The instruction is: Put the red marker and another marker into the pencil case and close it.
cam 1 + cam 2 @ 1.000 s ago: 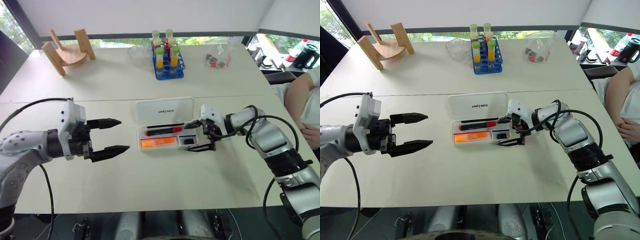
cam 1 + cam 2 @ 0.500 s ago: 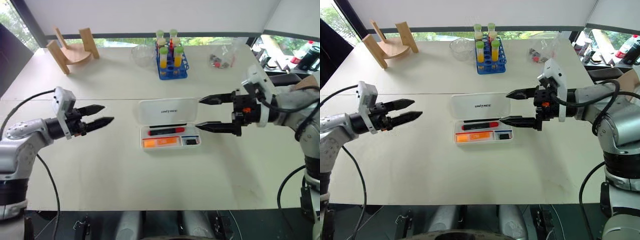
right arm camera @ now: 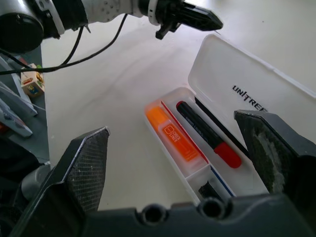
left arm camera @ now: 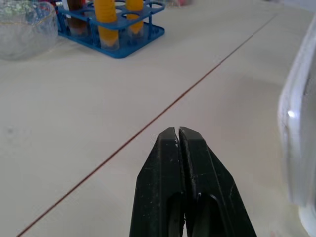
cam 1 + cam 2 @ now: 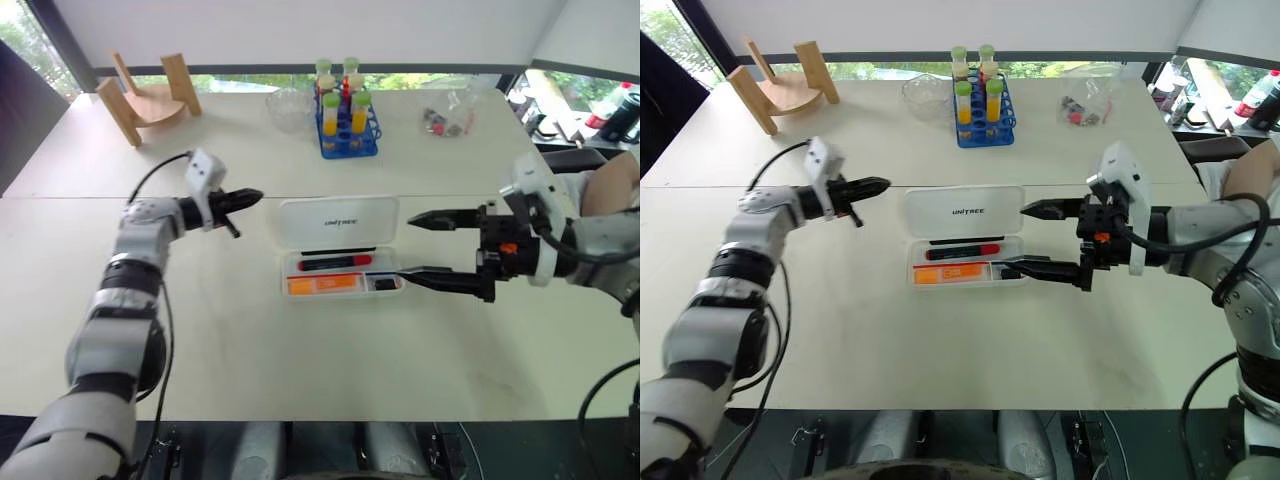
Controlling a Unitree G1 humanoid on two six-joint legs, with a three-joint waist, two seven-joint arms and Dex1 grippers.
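Since the earlier frames we see our left gripper (image 5: pixel 878 184) reach forward from the left-middle of the frame to sit just beside the raised lid's left edge, its two black fingers now pressed fully together where they stood wide apart before; it holds nothing. Our right gripper (image 5: pixel 1030 238) has pulled back from the tray and risen, and it hangs at the case's right end with its fingers spread wide and empty, one near the lid's corner, the other over the tray's right end. At the centre of the frame we see the pencil case (image 5: pixel 962 210) lying open on the white table (image 5: pixel 940 340), lid tilted back with its dark lettering facing up. Inside the tray the red marker (image 5: pixel 962 251) lies lengthwise in the rear slot, red cap to the right, and the orange highlighter (image 5: pixel 948 272) lies in the front slot, just beside it.
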